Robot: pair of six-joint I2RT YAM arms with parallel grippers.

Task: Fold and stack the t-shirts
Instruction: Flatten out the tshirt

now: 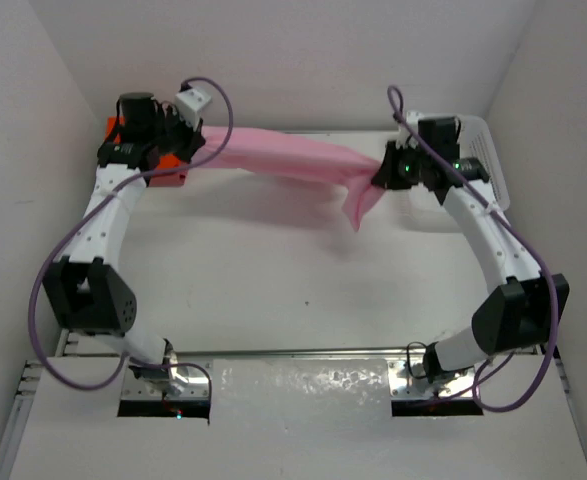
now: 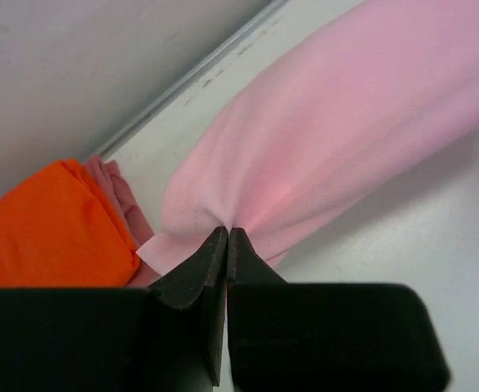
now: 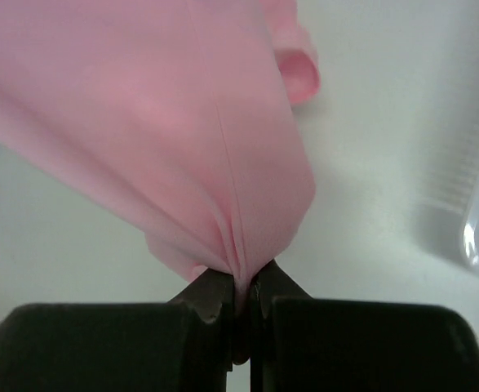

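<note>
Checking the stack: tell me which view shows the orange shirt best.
Left wrist view: the orange shirt sits large and close in its lower left. The top view shows only slivers behind the left arm; the right wrist view shows none.

A shirt hangs across the back of the surface, held between the left hand and the right hand. Other shirts lie below the left hand; a basket sits just right of the right hand.

We see a plain lt pink tee, a solid bright orange tee, a dusty rose tee n a white table.
</note>
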